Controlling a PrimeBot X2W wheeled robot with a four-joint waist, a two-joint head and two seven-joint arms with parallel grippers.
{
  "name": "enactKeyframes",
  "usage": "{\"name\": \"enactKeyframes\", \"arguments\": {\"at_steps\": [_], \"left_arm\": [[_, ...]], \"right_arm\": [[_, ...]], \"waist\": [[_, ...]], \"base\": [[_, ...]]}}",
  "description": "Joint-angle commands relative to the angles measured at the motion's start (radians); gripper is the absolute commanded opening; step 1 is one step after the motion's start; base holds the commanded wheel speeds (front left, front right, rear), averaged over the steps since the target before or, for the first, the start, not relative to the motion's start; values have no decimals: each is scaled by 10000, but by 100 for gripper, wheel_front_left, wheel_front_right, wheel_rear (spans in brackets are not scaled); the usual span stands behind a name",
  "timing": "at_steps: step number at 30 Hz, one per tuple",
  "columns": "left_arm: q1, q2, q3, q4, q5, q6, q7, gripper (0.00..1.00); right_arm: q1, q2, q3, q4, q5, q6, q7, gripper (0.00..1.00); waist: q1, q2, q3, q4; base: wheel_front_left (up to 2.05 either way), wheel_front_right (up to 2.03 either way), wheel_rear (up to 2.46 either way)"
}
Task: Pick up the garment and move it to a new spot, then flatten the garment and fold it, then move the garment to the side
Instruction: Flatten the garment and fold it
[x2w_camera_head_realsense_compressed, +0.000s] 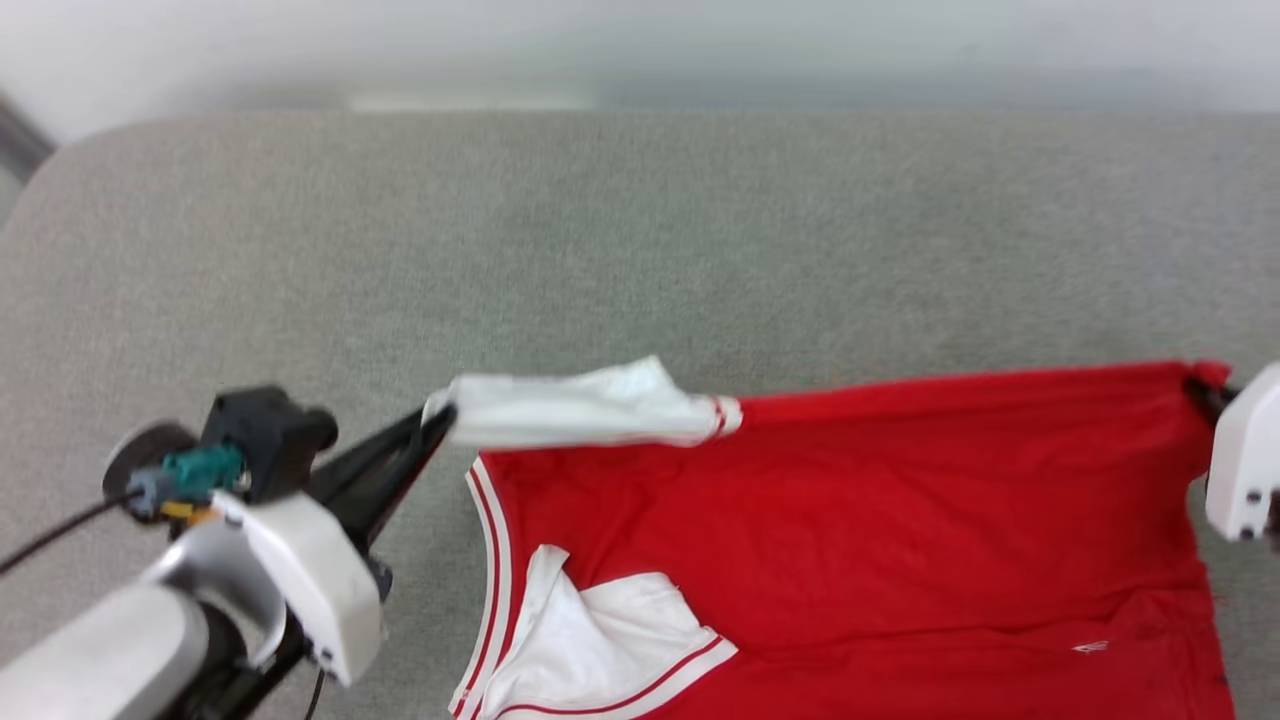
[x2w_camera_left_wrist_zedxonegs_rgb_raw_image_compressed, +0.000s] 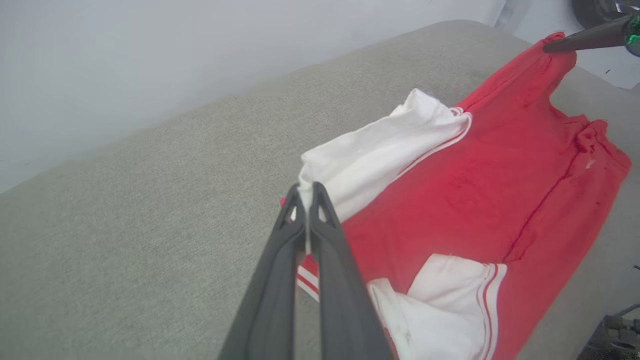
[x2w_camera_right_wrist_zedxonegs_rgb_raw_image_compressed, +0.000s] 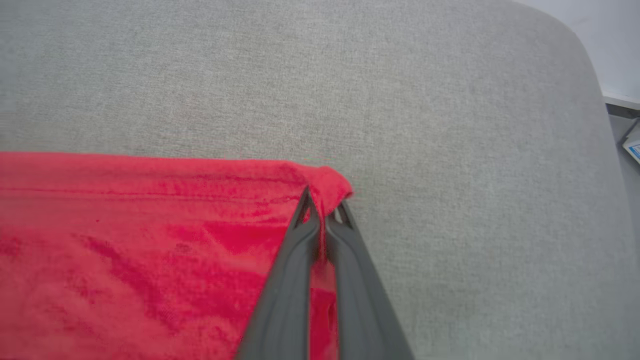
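The garment (x2w_camera_head_realsense_compressed: 850, 510) is a bright red jersey with white sleeves and red-white trim, spread across the grey table. My left gripper (x2w_camera_head_realsense_compressed: 440, 412) is shut on the tip of the far white sleeve (x2w_camera_head_realsense_compressed: 580, 408), lifting it off the cloth. In the left wrist view the same gripper (x2w_camera_left_wrist_zedxonegs_rgb_raw_image_compressed: 306, 192) pinches that sleeve (x2w_camera_left_wrist_zedxonegs_rgb_raw_image_compressed: 380, 150). My right gripper (x2w_camera_right_wrist_zedxonegs_rgb_raw_image_compressed: 322, 202) is shut on the red far corner of the garment (x2w_camera_right_wrist_zedxonegs_rgb_raw_image_compressed: 150, 250), at the far right of the head view by the gripper (x2w_camera_head_realsense_compressed: 1200, 392). A second white sleeve (x2w_camera_head_realsense_compressed: 600, 640) lies folded near the front.
The grey fabric-covered table (x2w_camera_head_realsense_compressed: 620, 240) stretches behind and left of the garment, with its rounded left corner (x2w_camera_head_realsense_compressed: 60, 170) and a pale wall beyond. In the right wrist view the table's curved right edge (x2w_camera_right_wrist_zedxonegs_rgb_raw_image_compressed: 595, 100) drops off to the floor.
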Motion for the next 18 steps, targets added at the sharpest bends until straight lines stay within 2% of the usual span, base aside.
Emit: {"name": "enactKeyframes", "arguments": {"at_steps": [1,8,14,18], "left_arm": [[394,147,43,-141,-106,186,-121,0],[2083,550,-130,-470,-768,687,-560,0],[3040,443,-594,-100,-1217,616,-549,0],[3302,200,-998,518,-1091,495,-463,0]], "right_arm": [[477,78,-112,-319,79,-8,-111,0],[2429,390,-430,-1652,305,-8,-86,0],[3533,138,-400,-1691,553,-8,-12,0],[3923,-195,11,-1530,612,-9,-115,0]], "waist": [[1,0,-372,-178],[1,0,-663,-308],[1,0,-686,-311],[1,0,-671,-322]], "base": [[0,0,0],[0,0,0],[0,0,0],[0,0,0]]}}
